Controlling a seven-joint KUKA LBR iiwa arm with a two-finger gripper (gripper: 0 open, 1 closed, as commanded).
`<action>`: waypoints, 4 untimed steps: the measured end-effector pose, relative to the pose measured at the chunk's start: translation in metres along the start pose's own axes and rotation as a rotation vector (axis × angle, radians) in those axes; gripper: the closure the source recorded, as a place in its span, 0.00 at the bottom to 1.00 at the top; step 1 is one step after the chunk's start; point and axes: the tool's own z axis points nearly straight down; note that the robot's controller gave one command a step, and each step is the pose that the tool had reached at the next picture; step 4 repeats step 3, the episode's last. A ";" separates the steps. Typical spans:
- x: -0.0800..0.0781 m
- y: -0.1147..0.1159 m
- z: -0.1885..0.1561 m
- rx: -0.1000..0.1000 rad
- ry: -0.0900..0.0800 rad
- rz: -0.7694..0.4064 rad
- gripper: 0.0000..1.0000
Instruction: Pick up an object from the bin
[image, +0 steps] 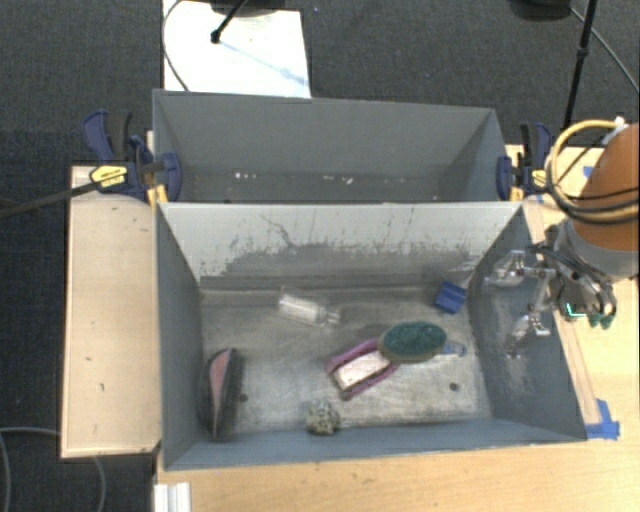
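My gripper (520, 305) hangs over the bin's right sloping wall, above the floor. It is open, with nothing between its fingers. Nearest to it, a small blue block (450, 296) lies to its left at the foot of the back wall. A dark green round brush (412, 341) with a short blue handle rests further left on the floor. Its left edge touches a purple and white flat packet (360, 368).
A small clear bottle (305, 309) lies toward the back left of the floor. A speckled grey lump (322, 418) sits by the front wall. A pink and black flat thing (222, 390) leans against the left wall. The arm comes in from the right.
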 end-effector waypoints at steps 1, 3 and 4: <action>-0.011 0.087 0.137 -0.001 -0.002 -0.307 0.00; -0.032 0.075 -0.008 0.005 -0.016 -0.315 1.00; -0.032 0.075 -0.008 0.005 -0.016 -0.315 1.00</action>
